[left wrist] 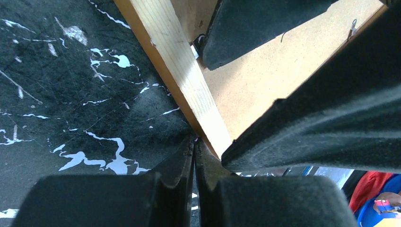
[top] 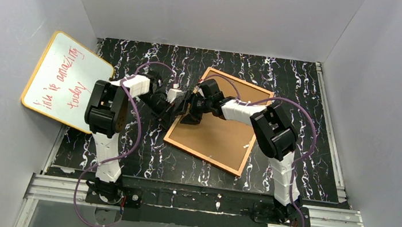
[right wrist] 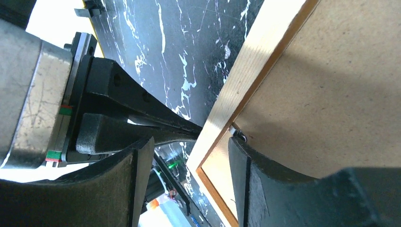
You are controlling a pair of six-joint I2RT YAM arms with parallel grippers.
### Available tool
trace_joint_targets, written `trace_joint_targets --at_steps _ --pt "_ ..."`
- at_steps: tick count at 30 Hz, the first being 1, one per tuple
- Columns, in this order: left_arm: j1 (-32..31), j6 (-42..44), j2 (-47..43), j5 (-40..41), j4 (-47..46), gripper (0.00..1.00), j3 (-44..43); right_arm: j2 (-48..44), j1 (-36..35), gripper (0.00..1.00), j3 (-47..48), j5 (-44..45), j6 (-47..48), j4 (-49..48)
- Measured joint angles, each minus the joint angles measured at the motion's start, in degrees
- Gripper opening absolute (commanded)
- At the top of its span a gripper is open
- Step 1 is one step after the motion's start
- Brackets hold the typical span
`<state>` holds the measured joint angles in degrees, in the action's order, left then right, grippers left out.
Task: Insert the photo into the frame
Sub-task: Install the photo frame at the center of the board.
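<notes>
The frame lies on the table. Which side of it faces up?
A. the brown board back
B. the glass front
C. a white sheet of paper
A: the frame shows plain brown board inside its wooden border, with a small metal clip at the edge.

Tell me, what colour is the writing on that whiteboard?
Red; the whiteboard shows best in the top external view.

One frame (top: 213,133), one whiteboard (top: 66,81), two pincers: the left pincer (left wrist: 194,152) and right pincer (right wrist: 189,142).
</notes>
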<state>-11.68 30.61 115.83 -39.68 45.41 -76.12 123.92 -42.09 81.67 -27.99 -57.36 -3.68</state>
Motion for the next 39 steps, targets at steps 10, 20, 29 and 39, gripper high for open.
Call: trace_joint_targets --at_steps 10,20,29,39 --pt "0.0 0.3 -0.9 0.7 -0.8 0.02 0.9 0.5 -0.5 0.64 1.0 2.2 -1.7 0.6" --pt "0.9 -0.3 -1.3 0.5 -1.5 0.02 1.6 1.3 -1.3 0.63 2.7 5.5 -2.5 0.7" --pt "1.0 -0.4 -1.4 0.4 -1.7 0.02 1.9 1.3 -1.4 0.63 2.9 5.8 -2.5 0.9" --pt "0.7 -0.2 -1.9 0.8 -1.5 0.03 2.0 -0.9 -2.4 0.70 0.9 10.2 -1.6 -0.7"
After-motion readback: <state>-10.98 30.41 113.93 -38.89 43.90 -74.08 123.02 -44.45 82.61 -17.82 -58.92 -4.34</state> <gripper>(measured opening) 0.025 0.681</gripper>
